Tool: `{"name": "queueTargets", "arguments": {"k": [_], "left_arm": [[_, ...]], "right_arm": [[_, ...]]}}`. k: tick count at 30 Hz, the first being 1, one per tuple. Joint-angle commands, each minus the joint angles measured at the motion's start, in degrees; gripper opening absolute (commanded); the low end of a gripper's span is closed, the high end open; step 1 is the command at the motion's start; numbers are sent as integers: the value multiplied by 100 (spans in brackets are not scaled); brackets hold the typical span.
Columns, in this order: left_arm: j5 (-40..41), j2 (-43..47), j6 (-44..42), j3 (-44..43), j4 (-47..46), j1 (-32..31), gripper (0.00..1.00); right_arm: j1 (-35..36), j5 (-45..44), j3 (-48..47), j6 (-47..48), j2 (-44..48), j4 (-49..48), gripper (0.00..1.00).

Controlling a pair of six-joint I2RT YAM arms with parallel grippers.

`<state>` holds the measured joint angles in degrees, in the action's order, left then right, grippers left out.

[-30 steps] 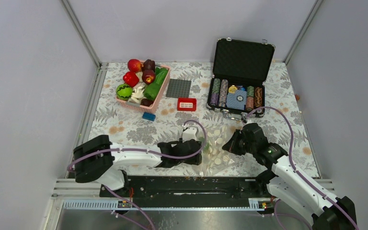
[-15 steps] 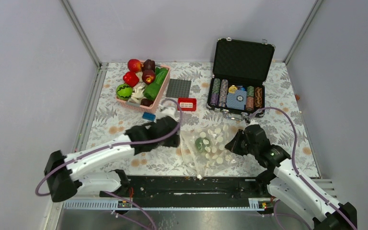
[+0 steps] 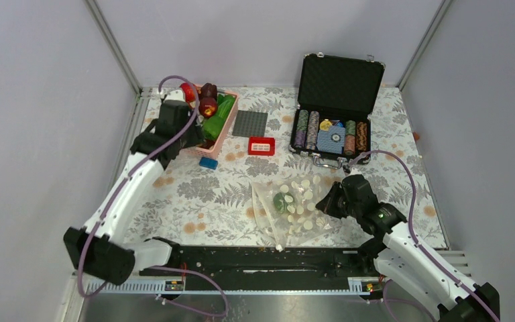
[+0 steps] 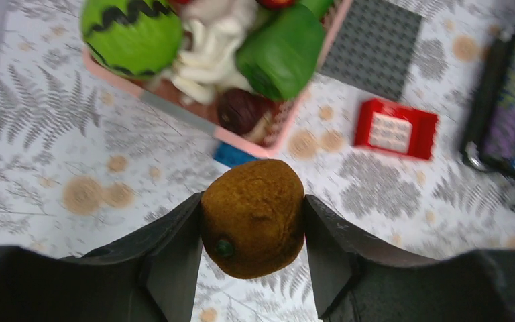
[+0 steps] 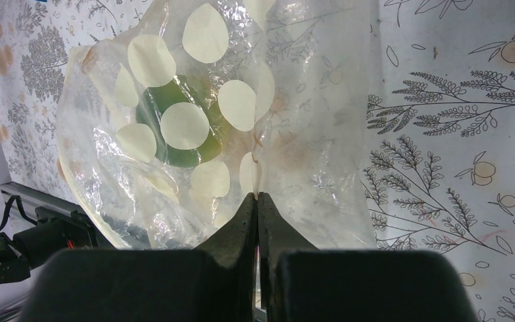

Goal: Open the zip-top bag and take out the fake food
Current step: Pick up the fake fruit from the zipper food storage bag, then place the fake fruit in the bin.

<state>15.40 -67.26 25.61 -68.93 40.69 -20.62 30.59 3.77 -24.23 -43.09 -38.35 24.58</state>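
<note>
A round brown piece of fake food [image 4: 253,218] is clamped between the two fingers of the left gripper [image 4: 253,228], which is placed close to the near wall of the pink basket [image 4: 174,113] at the far left of the table [image 3: 194,188]. In the basket a green striped melon [image 4: 132,33], a green pepper [image 4: 281,57], a dark maroon piece [image 4: 239,111] and white mushroom pieces [image 4: 204,57] are seen packed together. A small blue block [image 4: 231,154] lies against the basket's near side, and a red block [image 4: 395,129] and a grey studded plate [image 4: 375,43] are set to its right. The zip-top bag [image 3: 292,204] lies flat on the table, well apart from the basket and in front of the open poker-chip case [image 3: 335,100]. One dark green piece [image 5: 174,127] is seen inside the bag. The right gripper [image 5: 257,201] is pinched tight on a fold of the bag's plastic at its edge.
</note>
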Motion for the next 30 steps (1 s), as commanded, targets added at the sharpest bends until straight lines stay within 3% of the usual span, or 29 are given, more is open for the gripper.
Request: {"name": "queueTargets", "arguments": {"k": [1,14,30], "left_arm": [[-105,-733,-628,-590,-234,595,52],[-355,-2921,-1391,-2344,238,1022,50],[-358,-3623,-1580,-2746,450,1052,49]], "right_arm": [[44,-74,-51,89,17,-40,0],[40,-95,-11,205,-119,-93,0],[43,-87,17,283,-146,-127,0]]}}
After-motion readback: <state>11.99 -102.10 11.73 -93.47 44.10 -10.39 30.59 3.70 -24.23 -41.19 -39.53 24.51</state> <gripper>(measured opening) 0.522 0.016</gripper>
